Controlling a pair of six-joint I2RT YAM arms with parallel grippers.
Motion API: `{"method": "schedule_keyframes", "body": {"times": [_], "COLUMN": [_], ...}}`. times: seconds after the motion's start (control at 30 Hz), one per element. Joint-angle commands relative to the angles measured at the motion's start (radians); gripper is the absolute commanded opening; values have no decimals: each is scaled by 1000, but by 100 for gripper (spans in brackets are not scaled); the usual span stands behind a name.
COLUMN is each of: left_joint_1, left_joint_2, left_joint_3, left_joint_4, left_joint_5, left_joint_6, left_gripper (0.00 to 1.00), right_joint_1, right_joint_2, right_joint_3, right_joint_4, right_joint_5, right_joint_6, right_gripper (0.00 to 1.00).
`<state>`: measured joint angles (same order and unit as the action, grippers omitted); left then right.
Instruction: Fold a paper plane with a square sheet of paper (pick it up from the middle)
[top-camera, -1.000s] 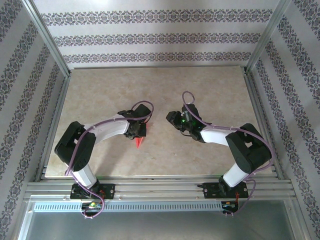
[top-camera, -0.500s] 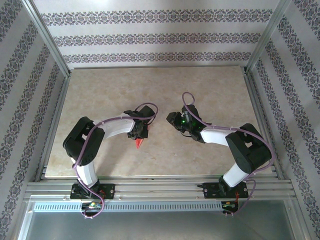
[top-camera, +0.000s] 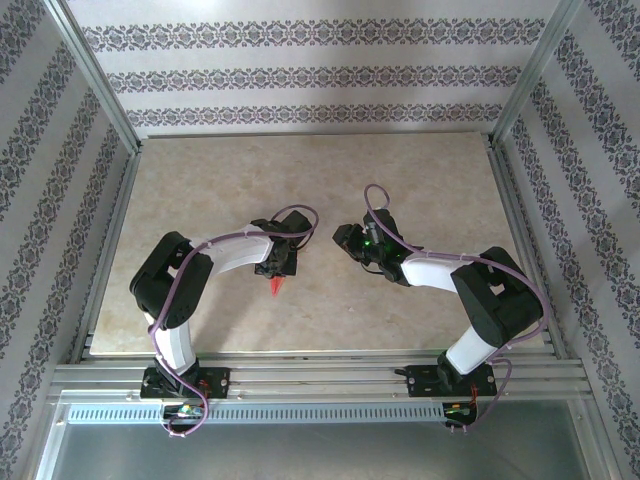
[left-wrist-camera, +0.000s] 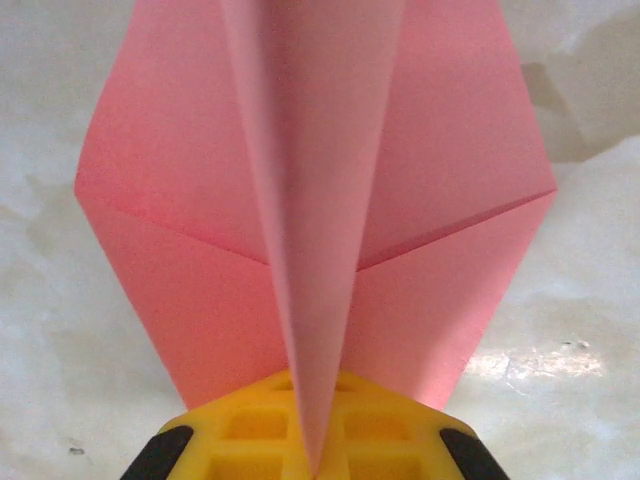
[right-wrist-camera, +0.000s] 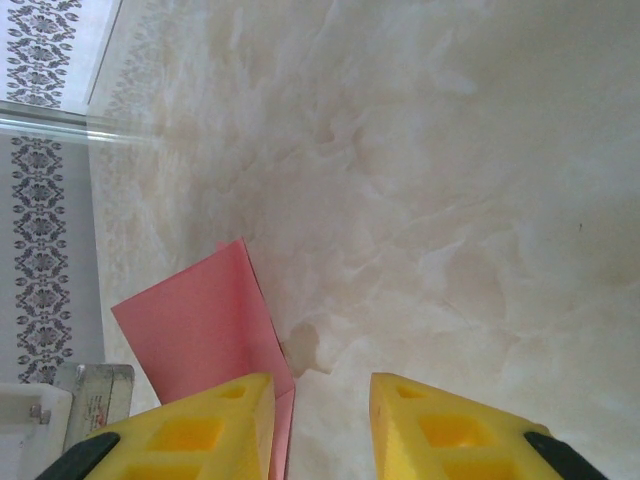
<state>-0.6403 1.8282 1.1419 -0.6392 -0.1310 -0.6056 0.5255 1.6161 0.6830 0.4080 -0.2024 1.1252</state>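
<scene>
Just left of the table's middle, the paper plane (top-camera: 277, 287) pokes its sharp red tip out from under the left gripper (top-camera: 273, 266), pointing toward the near edge. Up close from the left wrist, the paper plane (left-wrist-camera: 190, 250) spreads its pink wings to either side. Its central ridge (left-wrist-camera: 310, 200) runs straight down into the left gripper (left-wrist-camera: 312, 452), whose yellow fingers (left-wrist-camera: 250, 428) are pinched together on that ridge, no gap to see. Pale marbled table (top-camera: 430, 180) lies underneath. Over to the right, the right gripper (top-camera: 346, 238) sits nearby but apart from the plane, turned toward it. From its own wrist, the right gripper (right-wrist-camera: 320, 415) has its jaws standing apart with tabletop showing between them, nothing held. A pink sheet of the plane (right-wrist-camera: 195, 325) shows beyond one finger, and I can't tell whether the two touch.
</scene>
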Motion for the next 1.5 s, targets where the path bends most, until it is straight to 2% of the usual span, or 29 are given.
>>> {"method": "schedule_keyframes", "body": {"times": [0.0,0.1,0.23,0.43,0.57,0.87,1.23,1.47], "left_joint_1": [-10,-10,3,27,47,92,117,121], "left_joint_2": [-63,-82,-47,108,227,449,521,529], "left_joint_3": [41,73,150,380,533,794,816,797], "left_joint_4": [-56,-60,-50,-66,-101,-159,-146,-145], "left_joint_5": [-50,-75,-85,-62,-48,-8,10,11], "left_joint_6": [3,17,50,112,122,72,4,-8], "left_gripper": [5,4,3,4,4,4,5,19], "right_joint_1": [-10,-23,-47,-89,-125,-177,-185,-185], "right_joint_2": [-32,-61,-133,-308,-404,-506,-515,-505], "right_joint_3": [-6,-11,-25,5,-6,-55,-78,-83], "right_joint_4": [-10,-33,-77,-299,-373,-431,-428,-417], "right_joint_5": [22,33,66,199,260,275,256,242], "right_joint_6": [-27,-63,-153,-412,-526,-556,-530,-512], "right_gripper": [33,35,48,83,95,97,98,98]}}
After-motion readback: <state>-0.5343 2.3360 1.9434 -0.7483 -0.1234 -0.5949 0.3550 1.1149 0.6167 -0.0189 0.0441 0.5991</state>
